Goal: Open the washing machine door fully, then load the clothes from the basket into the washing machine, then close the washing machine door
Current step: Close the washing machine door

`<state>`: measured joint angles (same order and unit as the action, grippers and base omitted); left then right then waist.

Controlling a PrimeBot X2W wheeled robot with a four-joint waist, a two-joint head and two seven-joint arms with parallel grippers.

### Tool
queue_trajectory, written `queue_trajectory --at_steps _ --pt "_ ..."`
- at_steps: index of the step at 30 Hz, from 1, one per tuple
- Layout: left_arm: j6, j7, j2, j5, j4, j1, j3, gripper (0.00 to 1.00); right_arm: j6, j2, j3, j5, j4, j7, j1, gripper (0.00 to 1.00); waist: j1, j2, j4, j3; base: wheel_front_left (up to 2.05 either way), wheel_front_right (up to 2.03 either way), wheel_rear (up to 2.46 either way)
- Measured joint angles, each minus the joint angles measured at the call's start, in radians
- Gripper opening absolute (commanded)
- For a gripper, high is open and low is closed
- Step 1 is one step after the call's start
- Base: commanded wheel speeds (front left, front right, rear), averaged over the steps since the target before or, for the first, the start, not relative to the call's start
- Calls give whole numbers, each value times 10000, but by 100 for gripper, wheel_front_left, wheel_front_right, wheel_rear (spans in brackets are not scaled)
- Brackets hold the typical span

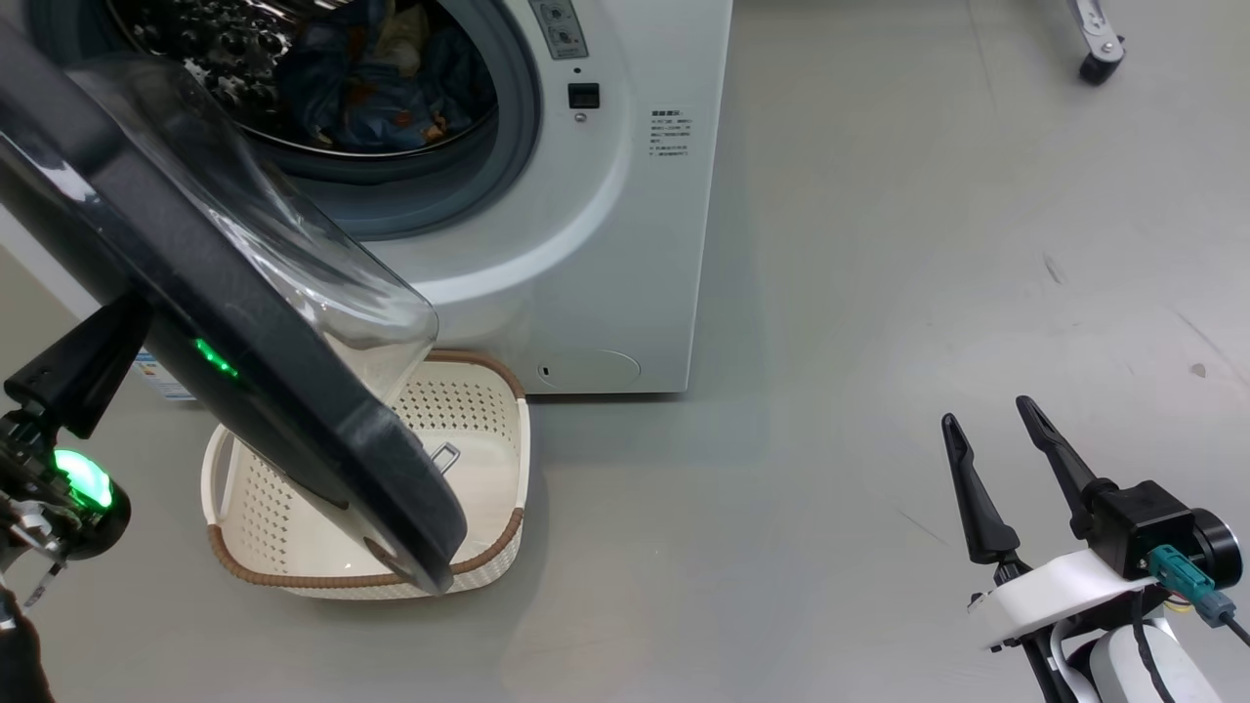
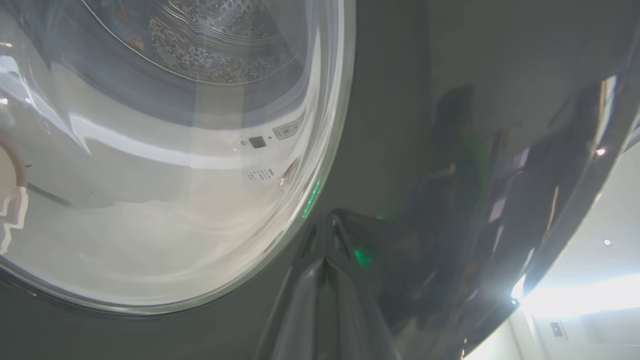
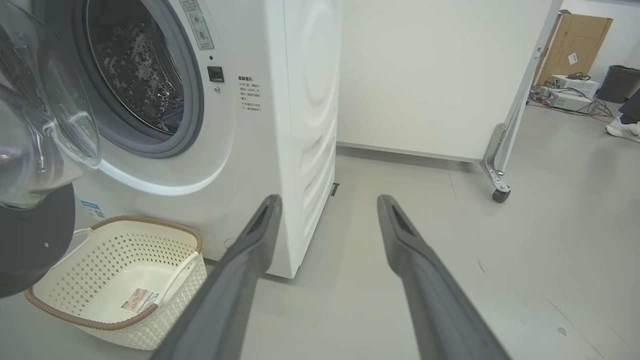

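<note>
Black door rim against closed left gripper; right gripper spread wide above open floor.

washing machine: white front-loader, mouth uncovered | door: black rim, clear glass bowl, swung out from machine front, above basket | clothes: blue printed, inside machine drum | basket: cream, empty, on floor at machine foot

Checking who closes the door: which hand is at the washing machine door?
The left hand, shut, fingertips at the black rim of the washing machine door; the right hand hangs open, well clear of it.
</note>
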<state>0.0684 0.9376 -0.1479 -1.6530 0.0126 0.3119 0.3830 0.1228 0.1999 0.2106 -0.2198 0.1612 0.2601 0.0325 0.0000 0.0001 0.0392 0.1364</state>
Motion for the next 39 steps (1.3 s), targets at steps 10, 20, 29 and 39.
queue_trajectory --at_steps 10,20,29,39 --pt "27 -512 161 489 184 445 -251 0 0 -109 35 0 -8 0 50 100 0 0 -504 126 0 0 0" --pt "29 -936 403 686 686 1014 -543 0 0 -155 -94 0 -13 0 124 100 0 0 -792 217 0 0 0" --pt "-121 -1308 395 1143 1014 1136 -522 0 0 -167 -117 0 -17 0 126 100 0 0 -830 186 0 0 0" --pt "-871 -1885 -54 2251 1124 685 -437 0 0 -165 -224 0 23 0 29 100 0 0 -725 -150 0 0 0"
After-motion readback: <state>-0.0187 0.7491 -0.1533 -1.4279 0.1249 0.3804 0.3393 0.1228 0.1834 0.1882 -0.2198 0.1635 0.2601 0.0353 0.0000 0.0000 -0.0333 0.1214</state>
